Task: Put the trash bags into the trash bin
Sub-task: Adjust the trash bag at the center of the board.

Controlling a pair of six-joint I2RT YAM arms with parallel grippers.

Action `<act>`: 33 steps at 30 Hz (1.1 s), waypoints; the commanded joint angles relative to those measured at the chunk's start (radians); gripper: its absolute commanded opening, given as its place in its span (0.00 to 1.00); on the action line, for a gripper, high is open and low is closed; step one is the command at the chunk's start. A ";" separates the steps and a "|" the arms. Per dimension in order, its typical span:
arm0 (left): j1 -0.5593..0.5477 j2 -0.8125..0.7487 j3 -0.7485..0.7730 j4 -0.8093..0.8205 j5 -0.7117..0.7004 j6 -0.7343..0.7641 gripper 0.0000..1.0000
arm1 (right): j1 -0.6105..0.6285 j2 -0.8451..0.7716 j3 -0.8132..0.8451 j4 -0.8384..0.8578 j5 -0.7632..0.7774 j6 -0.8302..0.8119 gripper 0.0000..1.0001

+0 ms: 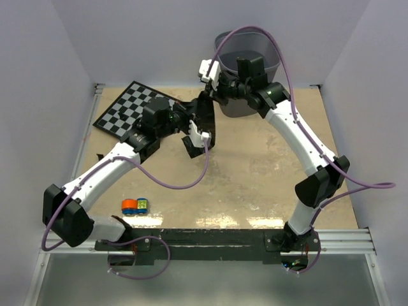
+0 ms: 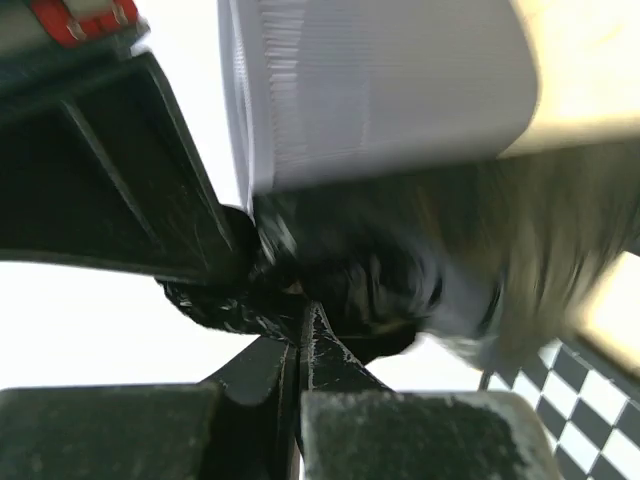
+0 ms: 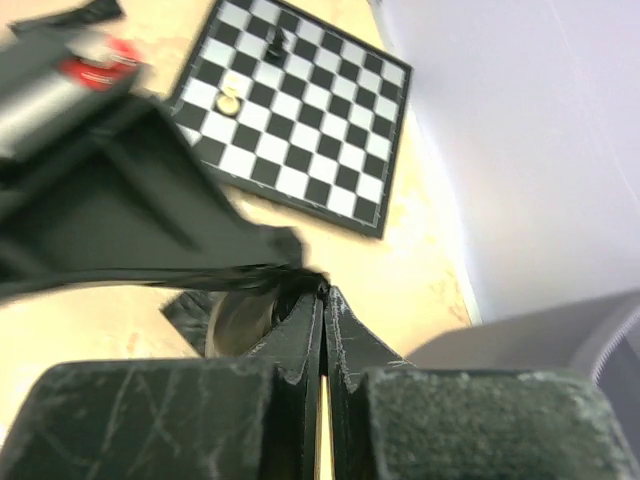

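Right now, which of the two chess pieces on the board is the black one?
The black piece is the one higher in the right wrist view. The pale gold piece sits lower and to its left on the chessboard.
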 commanded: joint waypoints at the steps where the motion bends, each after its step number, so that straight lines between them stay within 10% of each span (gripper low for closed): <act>1: -0.016 -0.039 -0.005 0.029 0.037 -0.018 0.00 | -0.012 -0.016 -0.028 0.029 0.027 -0.004 0.00; 10: 0.024 0.085 0.072 0.258 -0.080 -0.061 0.00 | 0.051 -0.099 -0.095 -0.008 -0.056 -0.008 0.00; 24: 0.021 -0.027 -0.032 0.281 0.168 -0.028 0.00 | 0.015 -0.094 -0.201 0.093 0.044 0.116 0.00; 33: 0.026 0.006 -0.024 0.013 0.105 0.027 0.00 | -0.005 -0.074 -0.048 0.091 0.007 0.102 0.00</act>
